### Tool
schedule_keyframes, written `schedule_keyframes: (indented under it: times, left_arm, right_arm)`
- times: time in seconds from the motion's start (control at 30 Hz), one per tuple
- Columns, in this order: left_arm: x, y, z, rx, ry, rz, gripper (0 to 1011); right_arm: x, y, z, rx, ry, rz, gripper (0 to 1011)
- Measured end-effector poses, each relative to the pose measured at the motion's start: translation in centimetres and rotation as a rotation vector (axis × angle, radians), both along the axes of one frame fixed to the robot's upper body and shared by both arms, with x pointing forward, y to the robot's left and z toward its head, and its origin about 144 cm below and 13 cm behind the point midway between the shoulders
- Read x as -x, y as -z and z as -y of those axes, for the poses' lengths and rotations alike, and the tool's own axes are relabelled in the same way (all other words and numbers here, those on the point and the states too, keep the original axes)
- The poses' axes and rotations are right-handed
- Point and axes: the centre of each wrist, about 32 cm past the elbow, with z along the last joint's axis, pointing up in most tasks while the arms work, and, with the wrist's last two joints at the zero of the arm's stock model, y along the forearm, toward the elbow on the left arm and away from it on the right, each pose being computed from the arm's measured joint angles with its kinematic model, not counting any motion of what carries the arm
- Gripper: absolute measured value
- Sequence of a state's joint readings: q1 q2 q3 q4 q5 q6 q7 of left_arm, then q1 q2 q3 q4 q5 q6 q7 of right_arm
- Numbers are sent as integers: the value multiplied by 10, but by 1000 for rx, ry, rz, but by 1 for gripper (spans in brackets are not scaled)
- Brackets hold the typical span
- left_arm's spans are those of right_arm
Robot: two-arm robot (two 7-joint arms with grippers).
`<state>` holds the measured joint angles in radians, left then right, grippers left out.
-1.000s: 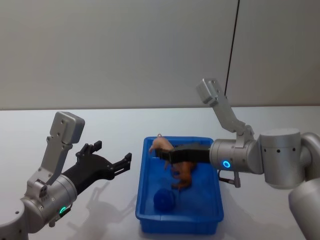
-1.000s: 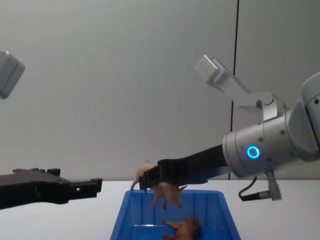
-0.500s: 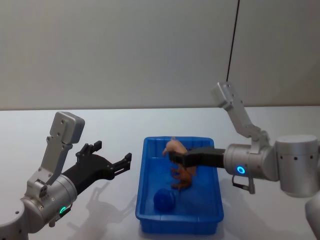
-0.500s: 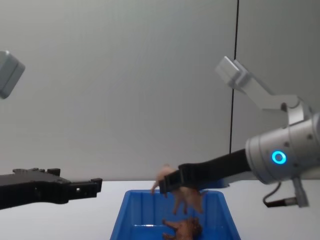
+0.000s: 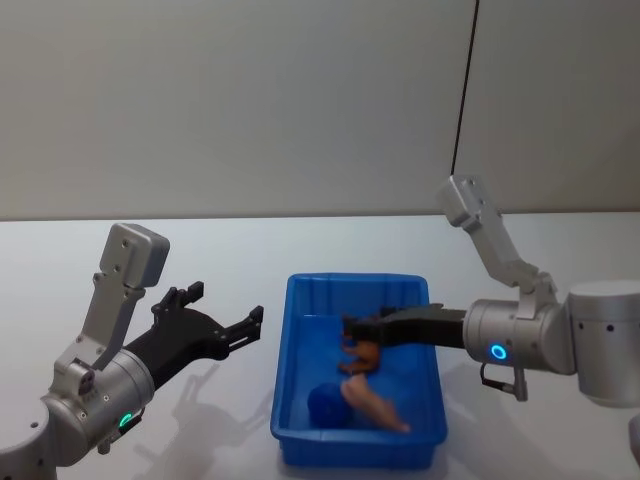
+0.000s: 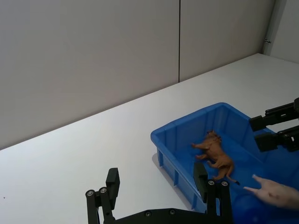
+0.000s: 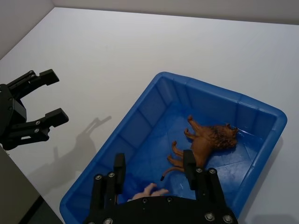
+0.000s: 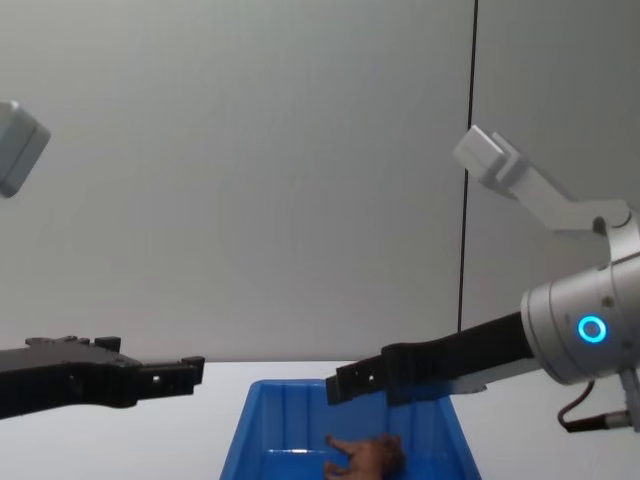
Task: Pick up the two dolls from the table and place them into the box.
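Your right hand (image 5: 352, 327): fingers apart, empty, reaching level over the blue box (image 5: 290, 400). Left hand (image 5: 235, 325): fingers apart, beside it.

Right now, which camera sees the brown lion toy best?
The right wrist view: the brown lion toy lies whole in the blue box, legs, mane and tail plain. The left wrist view shows it whole too, farther off. In the head view the right pincer covers part of it; the chest view catches only its top.

Lion doll (image 5: 362, 354) and pink doll (image 5: 376, 405) in box (image 5: 290, 400), on table (image 5: 150, 270)
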<state>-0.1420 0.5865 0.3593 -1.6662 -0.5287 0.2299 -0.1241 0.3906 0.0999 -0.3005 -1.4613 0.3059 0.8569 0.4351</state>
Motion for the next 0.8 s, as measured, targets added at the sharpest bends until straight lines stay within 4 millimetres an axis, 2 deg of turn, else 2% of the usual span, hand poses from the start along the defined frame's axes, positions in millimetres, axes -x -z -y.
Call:
schedule_keyframes:
  times: [0.1,0.13,0.37,0.8]
  left_arm:
    - [0,0,0,0,0,0,1001]
    - [0,0,0,0,0,0,1001]
    - [0,0,0,0,0,0,1001]
    - [0,0,0,0,0,0,1001]
  right_arm:
    - [1,0,1,2,2,-2,805]
    - [1,0,1,2,2,-3,805]
    - [2,-1,3,-2,3,7,1001]
    - [8,-10,10,-58,14,131,1001]
